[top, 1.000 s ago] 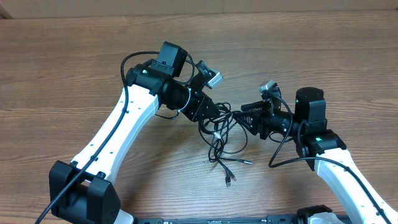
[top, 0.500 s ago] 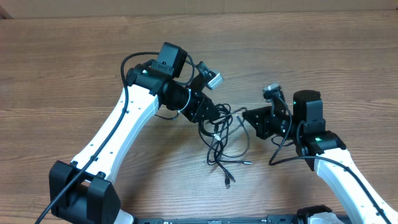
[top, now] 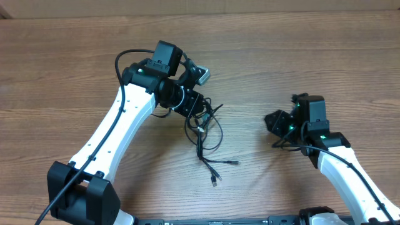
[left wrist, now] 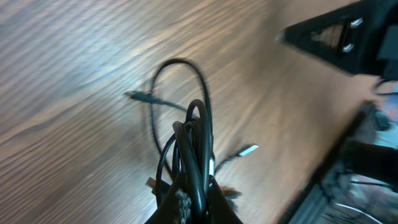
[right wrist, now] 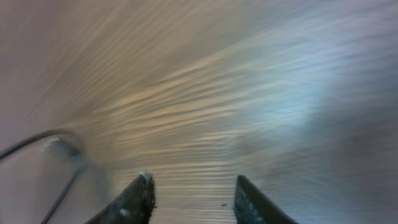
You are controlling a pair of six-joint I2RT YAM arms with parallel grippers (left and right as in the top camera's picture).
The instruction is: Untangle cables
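Left gripper (top: pixel 197 116) is clamped on the cables (top: pixel 211 150), the bunch trailing from it toward the near side, centre-left, while the right gripper (top: pixel 272 121), jaws apart and empty, sits well off to their right, so left's the closer arm.

Right wrist view: table (right wrist: pixel 249 93) grain blurred; a dark cord (right wrist: pixel 37 140) runs off the left edge. Left wrist view: left gripper (left wrist: pixel 198 202) cropped at the bottom edge; individual cables (left wrist: pixel 196 143) in the bunch distinguishable.
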